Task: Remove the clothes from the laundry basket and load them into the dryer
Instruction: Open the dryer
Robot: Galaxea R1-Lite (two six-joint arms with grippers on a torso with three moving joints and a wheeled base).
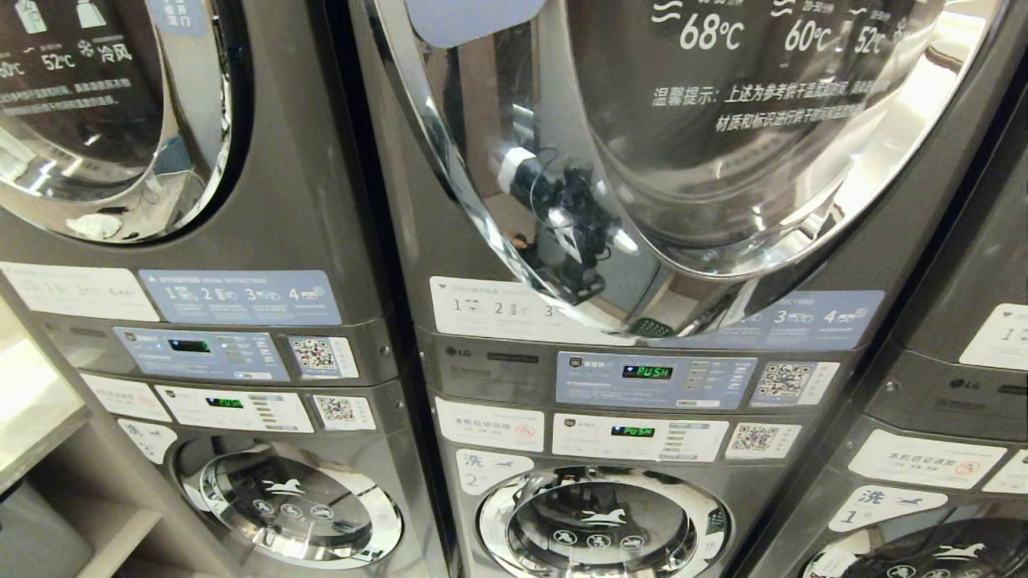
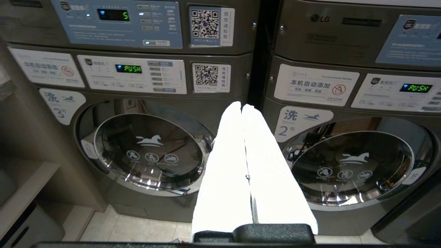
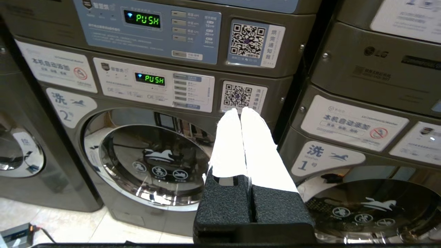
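Before the stacked machines: dryer door [image 1: 723, 144] closed | left gripper [image 2: 243, 107], right gripper [image 3: 241, 112] pinched together, empty | step: not started | next: find basket, a grey one partly visible on the left shelf.

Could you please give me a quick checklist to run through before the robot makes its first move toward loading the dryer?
1. Left gripper empty, fingers together: ok.
2. Right gripper empty, fingers together: ok.
3. Middle dryer door open for loading: not ok, it is closed.
4. Middle dryer display ready, reads PUSH: ok.
5. Laundry basket located: cannot tell, a grey basket is partly in view on the left shelf.
6. Clothes located: cannot tell, none visible.
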